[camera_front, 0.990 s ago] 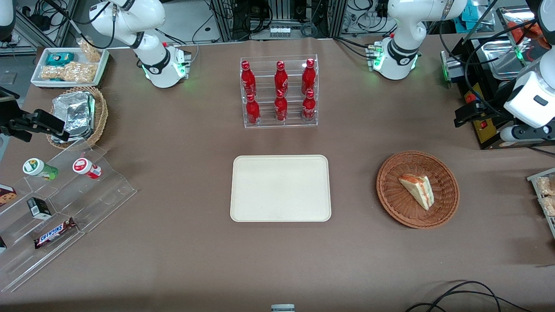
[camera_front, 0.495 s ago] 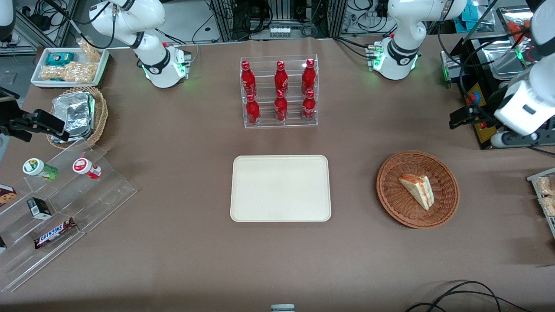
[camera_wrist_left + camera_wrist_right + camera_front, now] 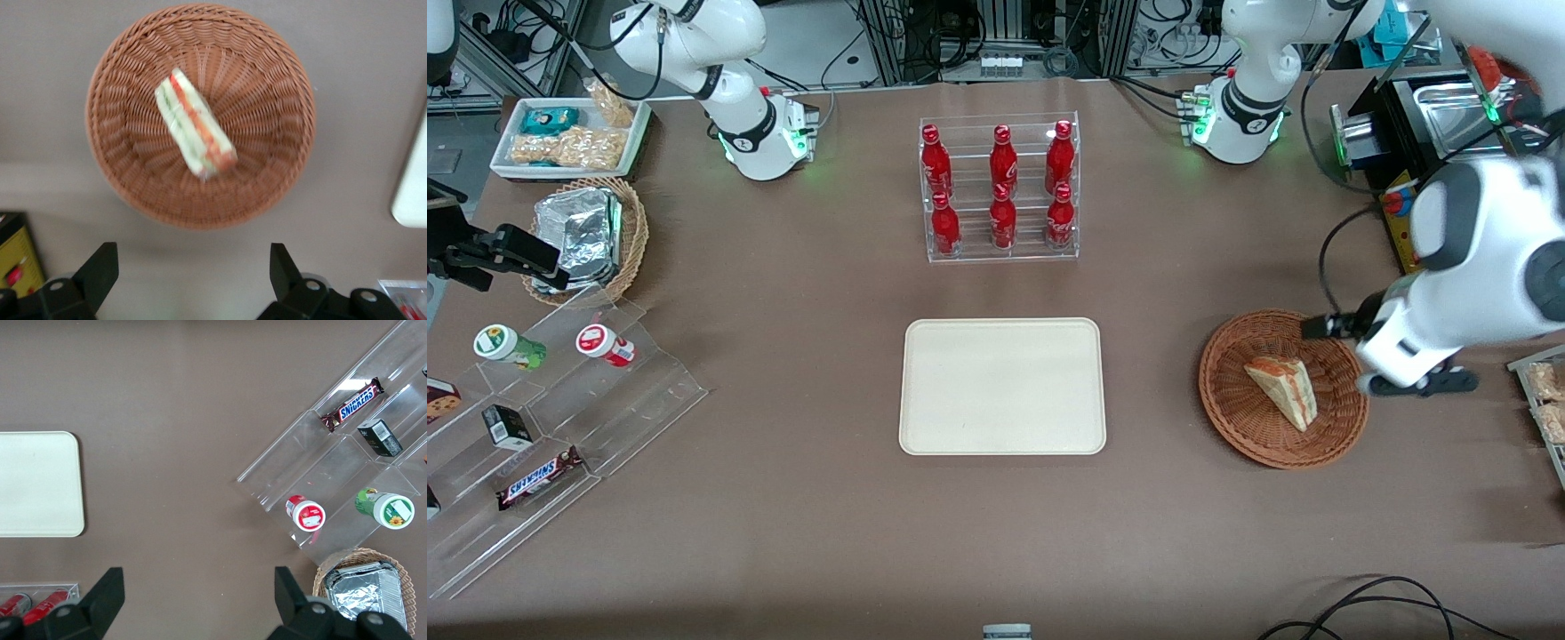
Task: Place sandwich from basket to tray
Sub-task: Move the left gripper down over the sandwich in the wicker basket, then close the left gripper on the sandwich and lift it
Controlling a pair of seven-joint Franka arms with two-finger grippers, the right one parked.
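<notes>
Your worktop [image 3: 783,498], covered in brown, carries the tray [image 3: 1002,386] at its middle. Farther from the front camera than the tray stands a clear bottle rack [image 3: 1000,191]. The basket [image 3: 1263,427] rests beside the tray, toward the working arm's end. A stepped clear display stand [image 3: 560,436] and a tan wicker basket [image 3: 633,233] lie toward the parked arm's end. Your gripper [image 3: 193,280] hangs above the worktop, near the basket's rim, fingers apart.

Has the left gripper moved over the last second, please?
Yes: the left gripper, open, has come toward the front camera, from beside the black box to the basket holding the sandwich.
</notes>
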